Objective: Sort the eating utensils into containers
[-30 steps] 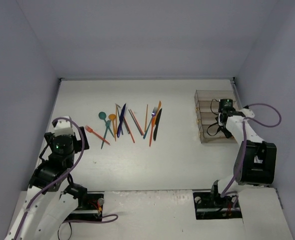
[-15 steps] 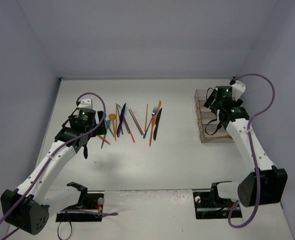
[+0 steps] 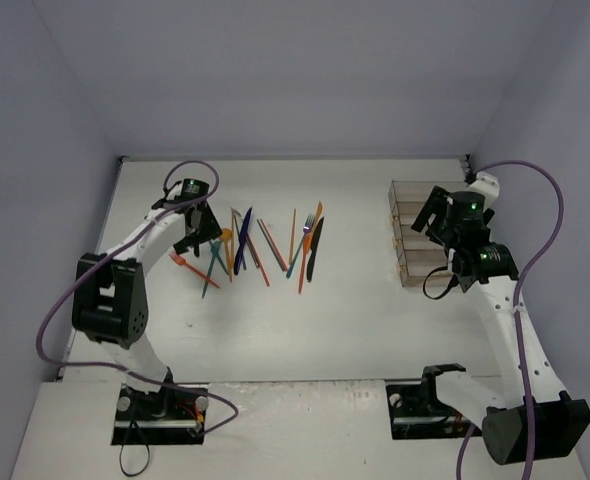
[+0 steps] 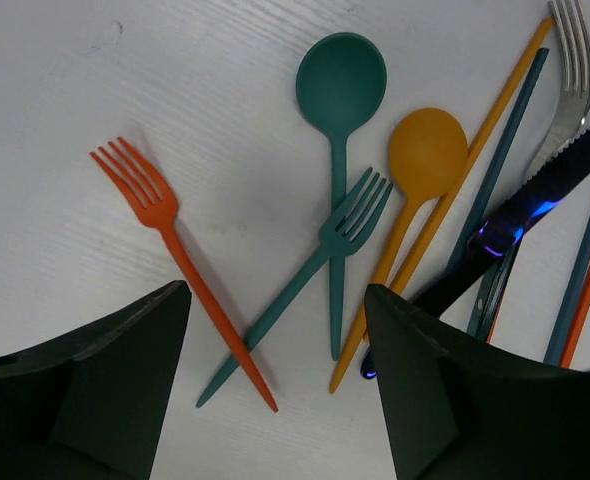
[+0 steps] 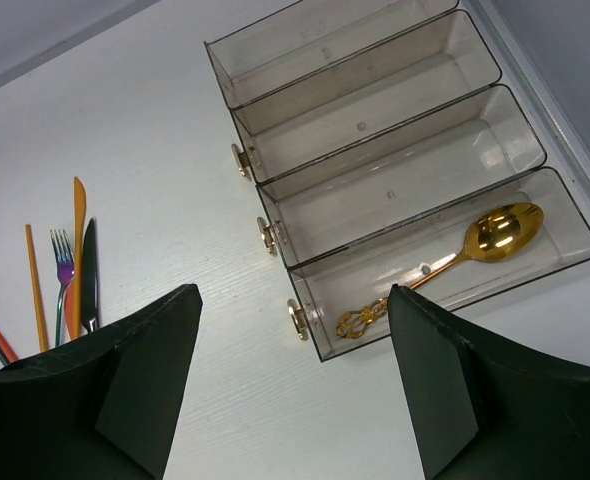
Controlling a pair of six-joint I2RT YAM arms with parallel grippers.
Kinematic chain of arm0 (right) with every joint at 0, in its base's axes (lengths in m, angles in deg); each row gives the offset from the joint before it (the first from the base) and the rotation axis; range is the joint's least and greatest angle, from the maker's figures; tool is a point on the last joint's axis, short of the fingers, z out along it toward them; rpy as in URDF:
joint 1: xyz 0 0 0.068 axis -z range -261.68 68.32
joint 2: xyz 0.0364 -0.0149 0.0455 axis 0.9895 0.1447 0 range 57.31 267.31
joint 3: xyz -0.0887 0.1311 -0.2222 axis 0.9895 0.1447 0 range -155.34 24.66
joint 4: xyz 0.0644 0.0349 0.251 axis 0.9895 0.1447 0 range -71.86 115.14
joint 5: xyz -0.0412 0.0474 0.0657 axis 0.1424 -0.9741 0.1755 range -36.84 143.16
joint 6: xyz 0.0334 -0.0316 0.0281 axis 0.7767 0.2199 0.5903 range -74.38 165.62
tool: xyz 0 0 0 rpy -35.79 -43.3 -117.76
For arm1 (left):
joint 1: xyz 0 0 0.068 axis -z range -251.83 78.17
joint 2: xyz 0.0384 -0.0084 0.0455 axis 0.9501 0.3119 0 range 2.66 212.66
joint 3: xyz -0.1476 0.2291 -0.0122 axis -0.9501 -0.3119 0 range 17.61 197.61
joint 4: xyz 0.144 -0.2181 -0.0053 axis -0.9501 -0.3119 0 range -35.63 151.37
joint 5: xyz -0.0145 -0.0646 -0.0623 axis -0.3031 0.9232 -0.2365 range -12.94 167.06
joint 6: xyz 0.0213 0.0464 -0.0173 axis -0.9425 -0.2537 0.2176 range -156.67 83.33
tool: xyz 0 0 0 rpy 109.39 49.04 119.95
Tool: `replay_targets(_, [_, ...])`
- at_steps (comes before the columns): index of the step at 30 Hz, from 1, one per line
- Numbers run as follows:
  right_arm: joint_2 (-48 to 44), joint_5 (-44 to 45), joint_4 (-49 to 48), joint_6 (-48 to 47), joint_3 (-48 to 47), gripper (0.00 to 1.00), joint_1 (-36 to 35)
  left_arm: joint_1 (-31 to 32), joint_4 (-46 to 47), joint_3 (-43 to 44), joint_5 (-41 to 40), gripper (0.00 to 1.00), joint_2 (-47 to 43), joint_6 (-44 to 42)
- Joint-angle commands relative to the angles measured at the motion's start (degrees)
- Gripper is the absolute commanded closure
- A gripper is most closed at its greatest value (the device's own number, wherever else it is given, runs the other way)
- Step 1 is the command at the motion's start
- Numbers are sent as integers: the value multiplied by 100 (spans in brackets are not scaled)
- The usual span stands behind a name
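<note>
The eating utensils (image 3: 260, 245) lie in a loose pile at the table's middle left. In the left wrist view I see an orange fork (image 4: 150, 200), a teal spoon (image 4: 340, 85), a teal fork (image 4: 350, 215), an orange spoon (image 4: 427, 150) and a navy knife (image 4: 535, 195). My left gripper (image 4: 275, 300) is open and empty above the pile's left end (image 3: 199, 238). The containers (image 3: 420, 245) stand at the right. A gold spoon (image 5: 445, 265) lies in the nearest bin (image 5: 565, 255). My right gripper (image 5: 293, 295) is open and empty above the bins' left ends (image 3: 435, 215).
Orange and teal chopsticks (image 4: 495, 110) and a metal fork (image 4: 565, 60) cross the pile's middle. An orange knife (image 5: 78, 250), a black knife (image 5: 89, 270) and a purple fork (image 5: 61, 255) lie at its right end. Grey walls close in the table.
My left arm has come down and now hovers over the pile's left end. My right arm has risen and shifted over the bins. No utensil has moved.
</note>
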Motion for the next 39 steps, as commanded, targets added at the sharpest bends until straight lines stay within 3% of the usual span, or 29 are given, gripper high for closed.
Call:
replay_targets(1, [-248,-238,-175,-146,40,27,-33,-13,94,581,-58,35,365,247])
replay_targets(13, [-473,-440,-123,-161,279,27,-50,-23,33,1118,-175,47,1519,177])
replay_targets(19, [-501,-505,-68,-181,323,27,-50,-23,22,1235,-241,61,1795,191])
replay_targets(24, [-476,-555,-68,-207,332,27,-50,-82,22,1421,-374,83,2039,65])
replay_targets(30, [-481,-591,-68,-266,311,27,-50,-137,-1,1681,-390,92,2309,28])
replay_targets(36, [-516,-641,-60,-326,337,27,-52,-153,22,1968,-394,92,2352,-184])
replay_targets(39, [-541,-644,-60,-335,367,27,-59,-148,27,1969,-290,75,2370,-187])
